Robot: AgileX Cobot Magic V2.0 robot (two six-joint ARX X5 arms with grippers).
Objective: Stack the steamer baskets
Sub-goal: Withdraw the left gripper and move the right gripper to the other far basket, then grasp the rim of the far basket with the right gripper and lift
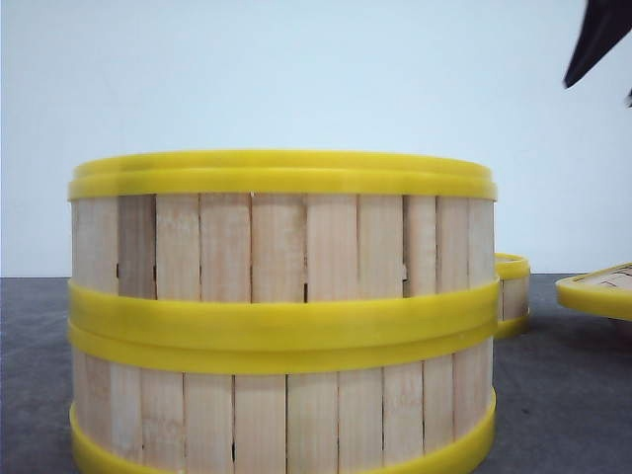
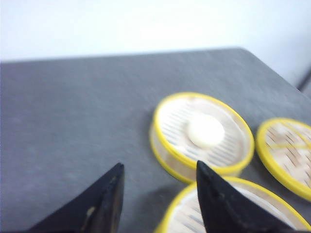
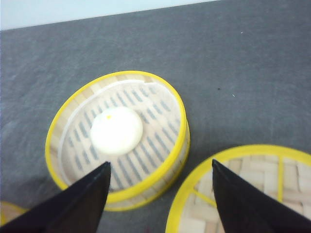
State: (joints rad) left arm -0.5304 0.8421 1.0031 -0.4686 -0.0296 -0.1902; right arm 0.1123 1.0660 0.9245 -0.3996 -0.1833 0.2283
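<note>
Two steamer baskets (image 1: 281, 316) already sit one on the other close to the front camera, so the step in hand looks to be fetching the third basket (image 3: 119, 138), which lies alone on the grey table (image 3: 243, 63) with a white bun (image 3: 116, 130) inside it. In the front view only a sliver of that basket shows, at about 3 o'clock of the stack, with the flat yellow-rimmed lid (image 1: 597, 289) further out the same way, and nothing of its contents can be seen. The right wrist view fills that gap: the right gripper (image 3: 158, 199) hangs above the bun basket, fingers spread wide and holding nothing, the lid just beside the basket at roughly 4 o'clock. The left gripper (image 2: 160, 199), also spread and empty, looks down past the stack's top rim, though that picture is blurred. Next, I judge, the right arm must descend, close on the basket's wall, and carry it level so the bun stays put.
</note>
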